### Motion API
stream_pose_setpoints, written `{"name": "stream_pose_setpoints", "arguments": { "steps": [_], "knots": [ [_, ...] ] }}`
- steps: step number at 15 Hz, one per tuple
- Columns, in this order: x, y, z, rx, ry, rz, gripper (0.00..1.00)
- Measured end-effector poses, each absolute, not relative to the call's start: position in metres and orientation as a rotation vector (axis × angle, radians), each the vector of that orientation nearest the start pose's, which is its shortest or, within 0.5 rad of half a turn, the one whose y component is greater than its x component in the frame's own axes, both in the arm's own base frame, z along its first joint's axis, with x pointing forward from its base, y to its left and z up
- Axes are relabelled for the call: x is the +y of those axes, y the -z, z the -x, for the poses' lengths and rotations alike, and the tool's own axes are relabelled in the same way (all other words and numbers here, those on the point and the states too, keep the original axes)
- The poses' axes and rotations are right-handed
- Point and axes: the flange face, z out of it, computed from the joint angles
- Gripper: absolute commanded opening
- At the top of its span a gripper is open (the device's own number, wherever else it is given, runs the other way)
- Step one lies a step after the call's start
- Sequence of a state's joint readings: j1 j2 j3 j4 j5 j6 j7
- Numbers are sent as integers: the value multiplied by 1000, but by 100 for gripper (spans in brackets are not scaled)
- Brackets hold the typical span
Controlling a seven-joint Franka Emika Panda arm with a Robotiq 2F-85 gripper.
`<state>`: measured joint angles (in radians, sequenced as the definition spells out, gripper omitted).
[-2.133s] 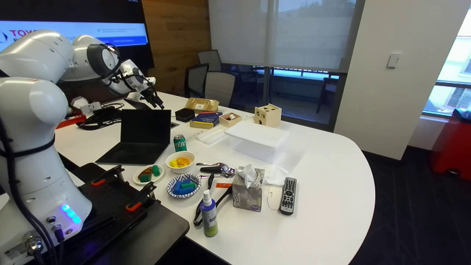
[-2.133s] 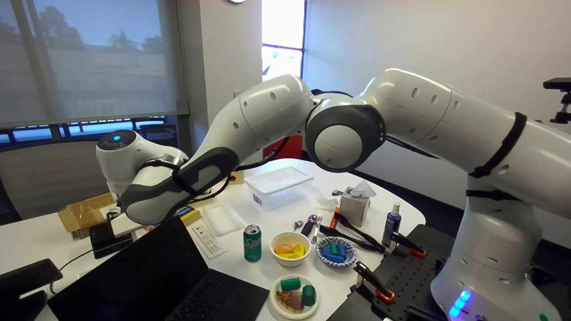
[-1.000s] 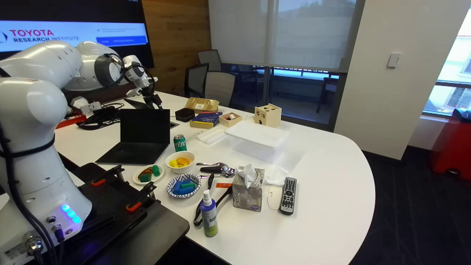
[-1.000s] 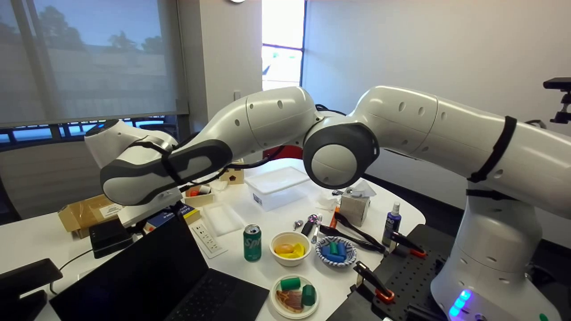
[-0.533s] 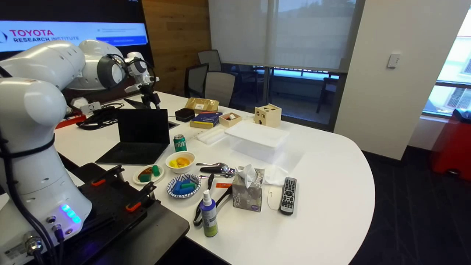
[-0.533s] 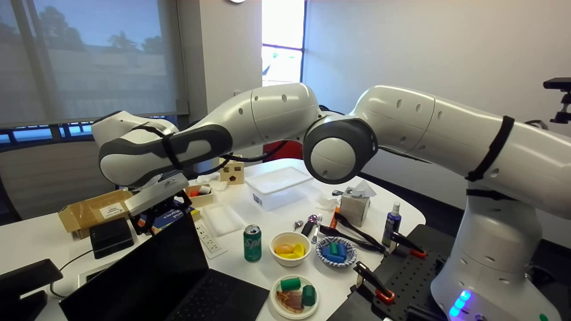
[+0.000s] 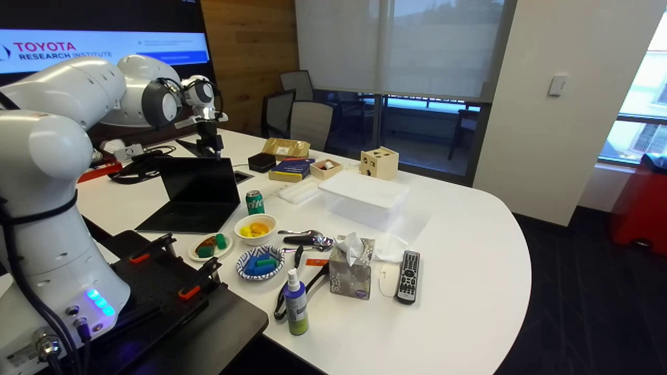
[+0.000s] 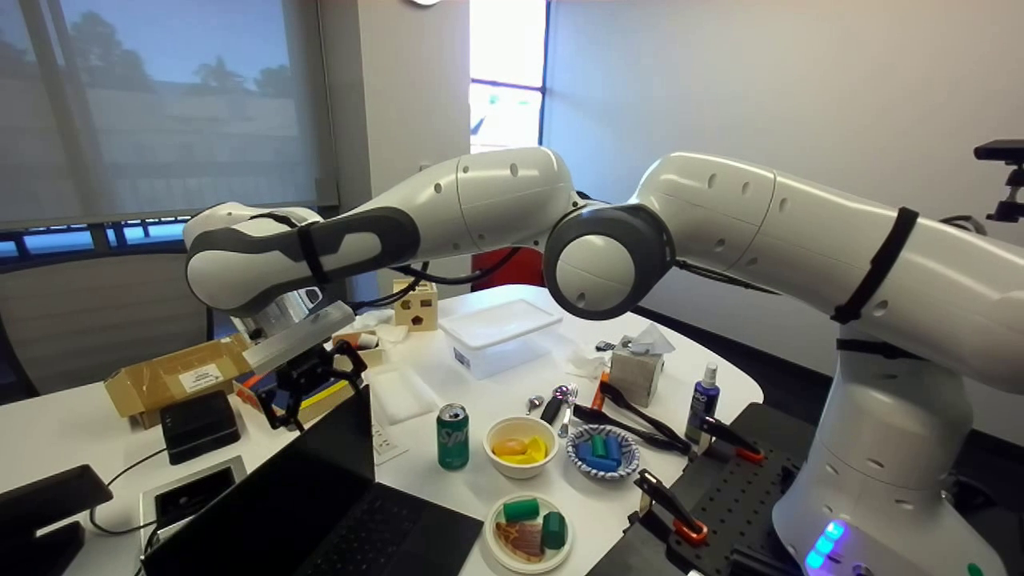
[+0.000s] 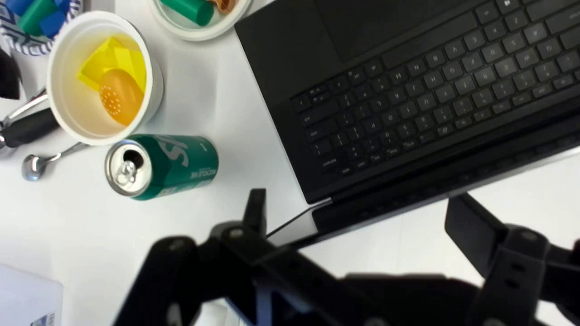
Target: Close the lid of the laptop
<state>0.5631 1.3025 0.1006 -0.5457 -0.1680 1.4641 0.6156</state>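
The laptop [image 7: 187, 216] stands open on the white table, its keyboard also in the wrist view [image 9: 398, 97]. Its lid [image 7: 198, 179] stands roughly upright, and it shows black in an exterior view [image 8: 276, 488]. In the wrist view the lid [image 9: 408, 192] is seen almost edge-on. My gripper [image 7: 213, 151] is at the lid's top edge, on the outer side, also seen in an exterior view [image 8: 320, 392]. In the wrist view its fingers [image 9: 358, 210] are wide apart with nothing between them. One finger appears to touch the lid's edge; the other is by its corner.
A green can [image 8: 453, 436] stands beside the laptop, with a yellow-filled bowl [image 8: 520, 448] and a plate [image 8: 528, 534] near the keyboard. Behind the lid are a black box [image 8: 198, 426], a cardboard box [image 8: 180, 380] and a book [image 7: 293, 170]. A table outlet strip [image 8: 388, 445] is partly hidden.
My gripper has come in behind the lid and moved toward the keyboard side. The lid has swung from leaning back to more upright, toward the keyboard. The laptop base has not moved.
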Motion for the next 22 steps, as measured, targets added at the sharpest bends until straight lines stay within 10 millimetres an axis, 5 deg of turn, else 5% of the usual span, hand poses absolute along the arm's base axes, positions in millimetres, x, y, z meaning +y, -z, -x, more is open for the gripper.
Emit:
{"name": "stream_pose_setpoints", "arguments": {
  "steps": [6,16,22],
  "knots": [
    [408,-172,-613,-143,-779,3379,100],
    [410,-148,-595,-219,-936,3368,100],
    [406,-114,-570,-304,-1186,3322,100]
  ]
}}
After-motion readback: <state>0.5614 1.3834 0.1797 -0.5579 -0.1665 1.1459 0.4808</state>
